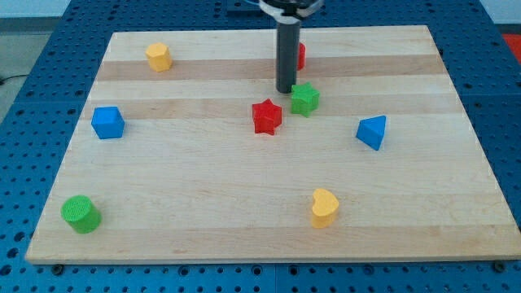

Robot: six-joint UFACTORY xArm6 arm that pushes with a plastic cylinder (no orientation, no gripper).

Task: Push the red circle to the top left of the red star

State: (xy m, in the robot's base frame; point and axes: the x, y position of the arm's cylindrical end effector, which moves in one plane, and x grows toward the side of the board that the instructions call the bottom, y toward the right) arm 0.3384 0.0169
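The red star (266, 116) lies near the board's middle. The red circle (299, 55) is mostly hidden behind my rod, near the view's top; only its right edge shows. My tip (285, 89) rests on the board just below the red circle, above and right of the red star, and close to the left of a green star (305, 98).
A yellow block (159, 57) sits at the top left, a blue cube (107, 122) at the left, a green cylinder (80, 213) at the bottom left, a yellow heart (324, 207) at the bottom, and a blue triangle block (372, 131) at the right on the wooden board (203, 203).
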